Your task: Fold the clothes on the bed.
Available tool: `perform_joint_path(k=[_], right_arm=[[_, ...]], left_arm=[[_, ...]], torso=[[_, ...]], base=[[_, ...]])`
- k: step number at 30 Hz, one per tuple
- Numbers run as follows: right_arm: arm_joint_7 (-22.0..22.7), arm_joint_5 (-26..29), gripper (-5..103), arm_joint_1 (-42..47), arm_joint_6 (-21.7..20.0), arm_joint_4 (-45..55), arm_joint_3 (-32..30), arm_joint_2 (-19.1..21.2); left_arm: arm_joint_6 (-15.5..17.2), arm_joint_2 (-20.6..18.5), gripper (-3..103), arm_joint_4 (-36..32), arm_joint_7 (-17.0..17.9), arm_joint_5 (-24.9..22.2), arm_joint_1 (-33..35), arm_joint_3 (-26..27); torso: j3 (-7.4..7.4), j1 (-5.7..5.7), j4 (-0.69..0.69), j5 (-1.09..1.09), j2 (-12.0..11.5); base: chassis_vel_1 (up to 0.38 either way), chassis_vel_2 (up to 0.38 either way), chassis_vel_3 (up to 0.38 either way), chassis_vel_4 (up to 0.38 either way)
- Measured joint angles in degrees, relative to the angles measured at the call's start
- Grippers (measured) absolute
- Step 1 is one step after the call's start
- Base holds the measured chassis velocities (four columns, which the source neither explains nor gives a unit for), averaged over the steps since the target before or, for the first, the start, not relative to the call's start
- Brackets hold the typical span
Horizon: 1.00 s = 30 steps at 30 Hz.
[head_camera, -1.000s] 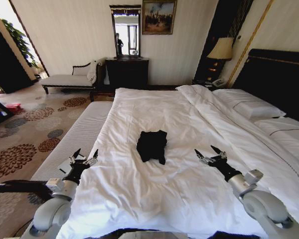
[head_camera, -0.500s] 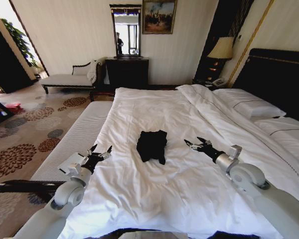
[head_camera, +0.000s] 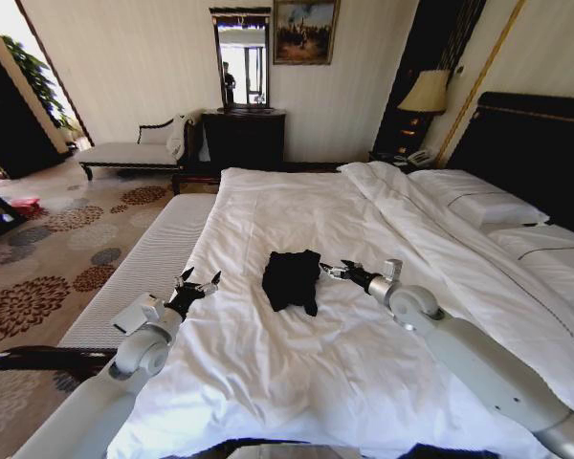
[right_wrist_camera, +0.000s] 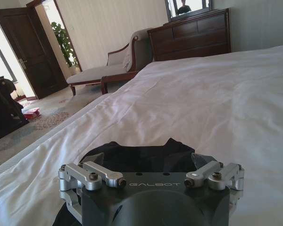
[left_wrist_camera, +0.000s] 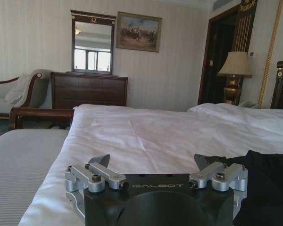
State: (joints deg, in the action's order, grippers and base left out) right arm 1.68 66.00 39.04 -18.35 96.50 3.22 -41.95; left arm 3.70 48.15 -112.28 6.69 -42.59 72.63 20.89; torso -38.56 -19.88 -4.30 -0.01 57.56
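The clothes, a crumpled black T-shirt [head_camera: 292, 277], lie in a heap near the middle of the bed's white duvet [head_camera: 364, 373]. My right gripper [head_camera: 336, 271] is open, stretched out low over the duvet with its fingertips just at the shirt's right edge. In the right wrist view the shirt [right_wrist_camera: 141, 154] lies directly ahead of the spread fingers [right_wrist_camera: 95, 157]. My left gripper [head_camera: 197, 283] is open too, a hand's width to the shirt's left near the duvet's edge. From the left wrist the shirt [left_wrist_camera: 269, 174] shows off to one side.
A white-striped bench [head_camera: 143, 268] runs along the bed's left side. Pillows [head_camera: 478, 206] and a dark headboard [head_camera: 536, 143] are at the right. A dresser [head_camera: 244, 134], a chaise [head_camera: 134, 151] and a lamp [head_camera: 426, 94] stand against the far wall.
Both arms have reached forward over the bed. The right gripper moved left up to the shirt's right edge; the left gripper moved forward and right toward the shirt. The shirt has not moved.
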Motion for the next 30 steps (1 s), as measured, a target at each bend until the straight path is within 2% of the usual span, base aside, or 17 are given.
perform_joint_path(k=[6,7,15,19,21,22,25,27,29,30], right_arm=[[-0.02,0.32,100,-3.23,-0.34,-5.18,3.57,-3.52],[-0.02,0.24,103,-3.62,-0.36,-6.20,4.19,-4.08],[0.20,0.32,96,-4.30,-0.31,-10.46,5.14,-6.37],[0.22,-0.08,88,-4.72,-0.11,-11.70,5.61,-6.88],[0.22,-0.09,88,-4.93,-0.11,-11.89,5.76,-7.03],[0.22,-0.25,83,-5.11,-0.09,-12.24,5.87,-7.23],[0.22,-0.60,82,-5.28,-0.01,-12.91,5.99,-7.51],[0.15,-0.93,73,-5.45,0.11,-13.66,6.09,-7.72],[0.11,-1.00,73,-5.49,0.13,-13.82,6.14,-7.75],[0.02,-1.17,68,-5.66,0.17,-14.20,6.27,-7.82]], left_arm=[[-0.05,-0.11,100,-1.25,-0.02,0.48,2.34,1.03],[-0.05,-0.20,100,-1.56,-0.03,0.51,2.76,1.26],[-0.02,-0.46,100,-2.88,0.02,-0.09,4.64,2.33],[0.17,-0.68,100,-3.83,0.21,-0.69,5.41,2.76],[0.18,-0.69,100,-3.98,0.25,-0.68,5.41,2.79],[0.19,-0.69,100,-4.05,0.29,-0.59,5.41,2.79],[0.19,-0.62,100,-4.20,0.34,-0.41,5.50,2.84],[0.19,-0.44,100,-4.55,0.34,-0.18,6.12,3.10],[0.18,-0.42,100,-4.67,0.34,-0.13,6.33,3.20],[0.17,-0.41,100,-4.93,0.32,-0.07,6.71,3.35]], torso=[[0.01,0.02,0.00,0.01,0.01],[0.01,0.02,-0.02,0.01,0.01],[0.01,0.01,-0.01,0.01,0.01],[0.01,0.02,-0.02,0.01,0.01],[0.01,0.02,-0.02,0.01,0.01],[0.01,0.02,-0.01,0.01,0.01],[0.01,0.02,-0.01,0.01,0.01],[0.01,0.02,-0.01,0.01,0.01],[0.01,0.02,-0.01,0.01,0.01],[0.01,0.01,-0.01,0.01,0.01]], base=[[0.000,0.000,0.000,0.000],[0.000,0.000,0.000,0.000],[0.000,0.000,0.000,0.000],[0.000,0.000,0.000,0.000],[0.000,0.000,0.000,0.000],[0.000,0.000,0.000,0.000],[0.000,0.000,0.000,0.000],[0.000,0.000,0.000,0.000],[0.000,0.000,0.000,0.000],[0.000,0.000,0.000,0.000]])
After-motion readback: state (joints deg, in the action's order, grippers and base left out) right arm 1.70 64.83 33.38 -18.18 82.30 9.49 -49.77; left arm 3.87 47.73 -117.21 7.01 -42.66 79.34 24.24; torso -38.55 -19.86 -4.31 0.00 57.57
